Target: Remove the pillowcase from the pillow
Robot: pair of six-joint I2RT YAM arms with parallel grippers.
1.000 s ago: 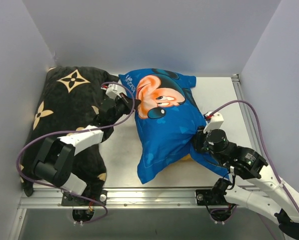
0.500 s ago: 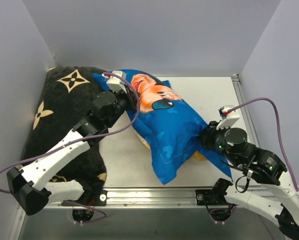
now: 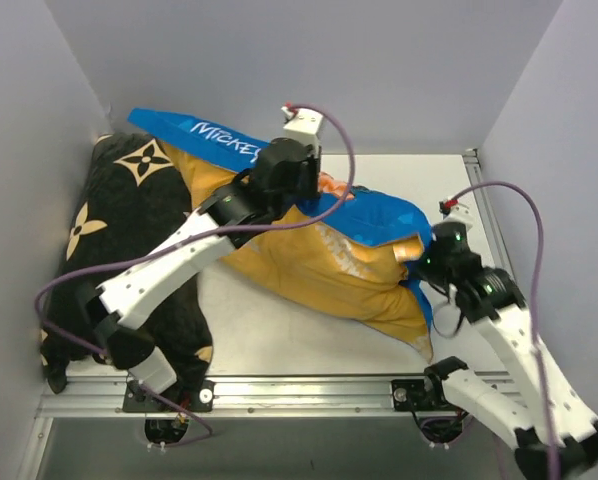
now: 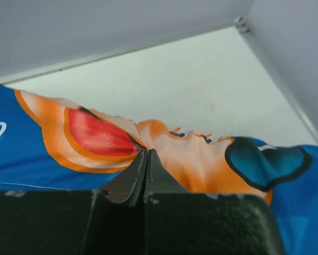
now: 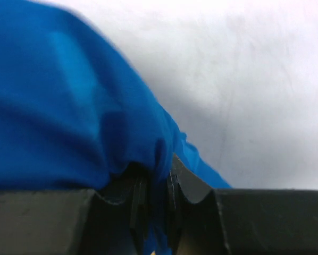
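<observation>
White tabletop (image 3: 434, 185), and the pillowcase (image 3: 309, 270) is held up above it, orange face up. Left gripper (image 4: 146, 159) pinches the printed end, right gripper (image 5: 155, 178) clamps the blue hem. Best to draw steadily, both pinches firm, or the fabric slips.
</observation>
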